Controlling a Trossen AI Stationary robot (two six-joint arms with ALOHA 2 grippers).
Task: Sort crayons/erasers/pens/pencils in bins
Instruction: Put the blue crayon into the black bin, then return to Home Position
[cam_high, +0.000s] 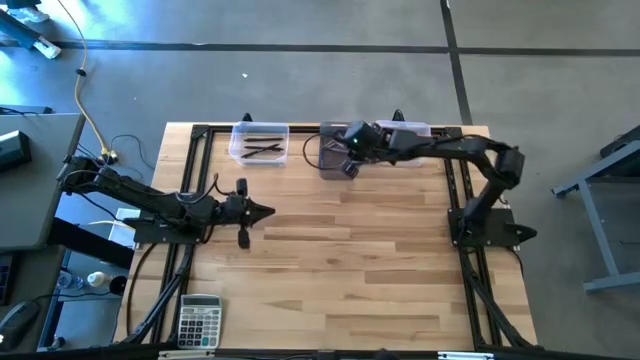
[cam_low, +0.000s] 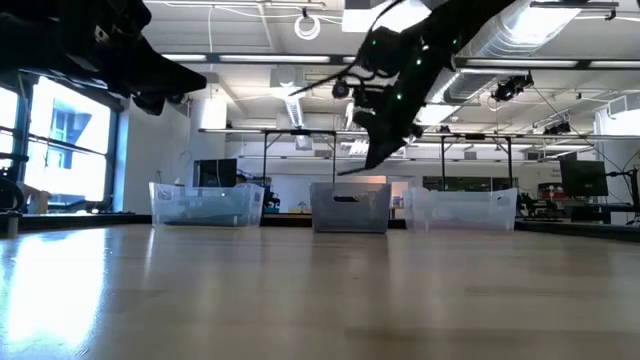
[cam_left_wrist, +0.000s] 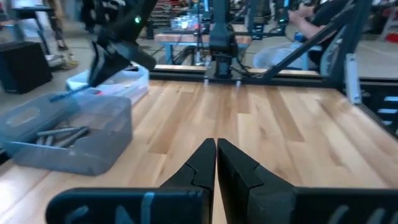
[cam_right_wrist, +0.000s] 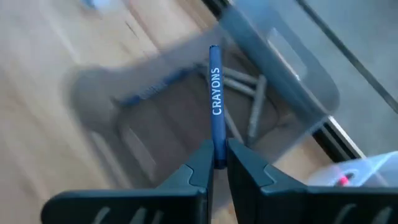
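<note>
Three bins stood in a row along the far edge of the wooden table (cam_high: 340, 270), just inside the black frame rail: a clear bin (cam_high: 259, 142) toward the left arm's side, a smoky grey bin (cam_high: 334, 152) in the middle, and a second clear bin (cam_high: 412, 131) on the right arm's side, mostly covered from above by the right arm. In the low view the three sat apart from one another with small gaps between them.

The right gripper (cam_right_wrist: 219, 163) hung above the grey bin (cam_right_wrist: 186, 118), its fingers clenched on one blue crayon (cam_right_wrist: 215, 102) marked CRAYONS. The crayon pointed down toward the bin's interior, apart from its floor. On that floor lay several grey sticks (cam_right_wrist: 252, 102), at least three; motion blur hid the exact count. The left clear bin held a few dark sticks (cam_high: 262, 148), about three or four, lying crossed. A red tip (cam_right_wrist: 342, 180) showed in the right clear bin (cam_right_wrist: 354, 177); what else it held could not be told.

The left gripper (cam_high: 262, 211) waited well above the table near the left edge, fingers pressed together and holding nothing. From it to the right arm's base, and down to the near edge, the board lay open. One grey calculator (cam_high: 199, 322) sat at the near left corner, close to the rail.
</note>
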